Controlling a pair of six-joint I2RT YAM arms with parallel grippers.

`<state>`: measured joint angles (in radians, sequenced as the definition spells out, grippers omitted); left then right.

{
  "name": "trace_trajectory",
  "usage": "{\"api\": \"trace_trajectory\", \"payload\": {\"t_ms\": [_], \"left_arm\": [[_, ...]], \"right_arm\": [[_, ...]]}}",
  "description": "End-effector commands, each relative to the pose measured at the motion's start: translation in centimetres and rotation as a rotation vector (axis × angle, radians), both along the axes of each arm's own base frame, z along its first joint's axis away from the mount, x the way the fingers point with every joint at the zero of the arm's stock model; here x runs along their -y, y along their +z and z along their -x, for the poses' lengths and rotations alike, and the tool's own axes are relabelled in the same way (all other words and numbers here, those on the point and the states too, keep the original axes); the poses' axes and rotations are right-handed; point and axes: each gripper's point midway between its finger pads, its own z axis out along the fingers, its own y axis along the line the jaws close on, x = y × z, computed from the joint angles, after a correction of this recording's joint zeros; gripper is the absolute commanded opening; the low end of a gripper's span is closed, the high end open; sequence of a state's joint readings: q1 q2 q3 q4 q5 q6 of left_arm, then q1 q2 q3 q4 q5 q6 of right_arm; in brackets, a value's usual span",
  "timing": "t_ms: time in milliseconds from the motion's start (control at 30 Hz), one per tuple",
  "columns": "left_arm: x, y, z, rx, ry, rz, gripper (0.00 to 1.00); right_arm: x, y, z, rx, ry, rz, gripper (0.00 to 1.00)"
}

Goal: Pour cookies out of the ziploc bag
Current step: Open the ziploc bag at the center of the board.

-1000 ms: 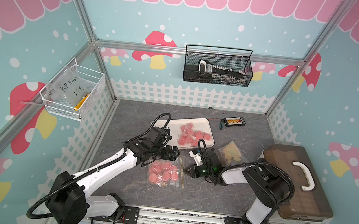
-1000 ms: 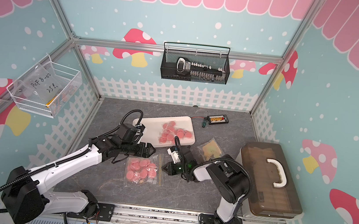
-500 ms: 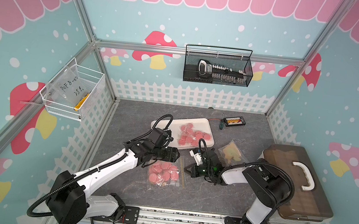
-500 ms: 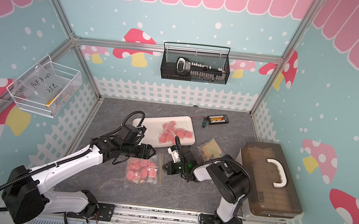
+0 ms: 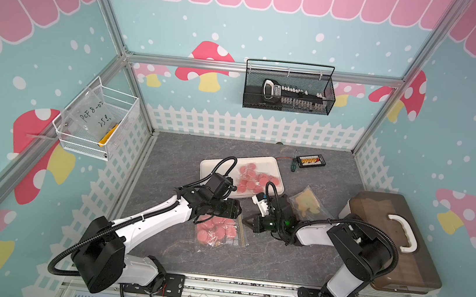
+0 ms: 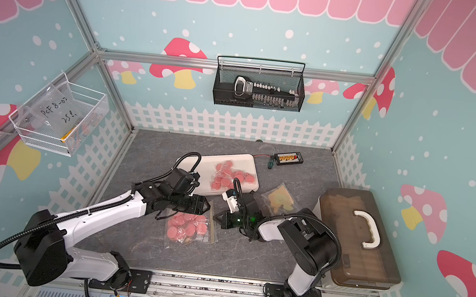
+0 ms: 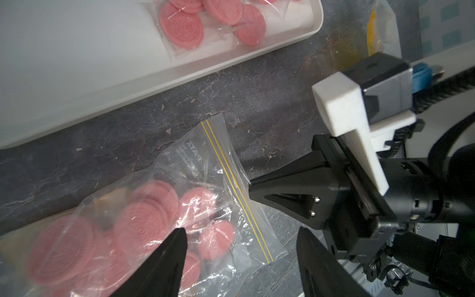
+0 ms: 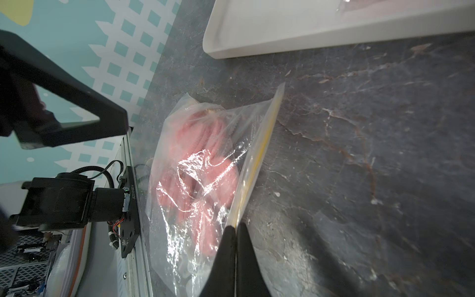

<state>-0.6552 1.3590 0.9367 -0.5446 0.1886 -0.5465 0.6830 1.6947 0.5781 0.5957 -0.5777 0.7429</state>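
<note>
While the right gripper (image 8: pixel 235 231) pinches the yellow-striped zip edge of the clear ziploc bag (image 5: pixel 221 234), its jaws pressed tight together on the plastic, the left gripper (image 7: pixel 239 231) hangs just above the same end of the bag with its jaws spread wide and nothing held. One of its fingers (image 7: pixel 169 257) points over the bag's contents, and the other points over bare desk (image 5: pixel 175 154) just past the zip edge. The bag lies on the grey desk between the two arms, near the front edge of a white tray (image 5: pixel 216 165) but apart from it. Its cookies (image 5: pixel 215 229), flat salmon-pink discs with ridged faces, sit bunched inside it, away from the zip. More discs of the same kind lie on the right half of the tray, some in glossy clear wrap. A second clear bag (image 5: pixel 306 204) with yellow contents lies beyond the right arm. A brown case (image 5: pixel 384 245) with a white handle stands at the desk's right side.
</note>
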Motion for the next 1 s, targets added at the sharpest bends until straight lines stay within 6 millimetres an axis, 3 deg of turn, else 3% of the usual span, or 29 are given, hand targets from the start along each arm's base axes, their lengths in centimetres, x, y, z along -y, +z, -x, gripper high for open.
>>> {"api": "trace_trajectory", "payload": {"t_ms": [0, 433, 733, 967], "left_arm": [[0.2, 0.4, -0.7, -0.005, 0.050, -0.001, 0.67], [2.0, -2.7, -0.5, -0.097, 0.054, -0.031, 0.50], [2.9, -5.3, -0.4, -0.142, 0.057, -0.090, 0.47], [2.7, -5.6, -1.1, -0.123, 0.076, -0.122, 0.43]], "right_arm": [[-0.4, 1.0, 0.5, 0.012, 0.017, -0.027, 0.00], [-0.7, 0.8, 0.4, -0.011, 0.008, -0.011, 0.00], [-0.6, 0.5, 0.5, -0.017, 0.008, -0.002, 0.00], [-0.5, 0.5, 0.5, -0.013, 0.006, 0.007, 0.00]]}}
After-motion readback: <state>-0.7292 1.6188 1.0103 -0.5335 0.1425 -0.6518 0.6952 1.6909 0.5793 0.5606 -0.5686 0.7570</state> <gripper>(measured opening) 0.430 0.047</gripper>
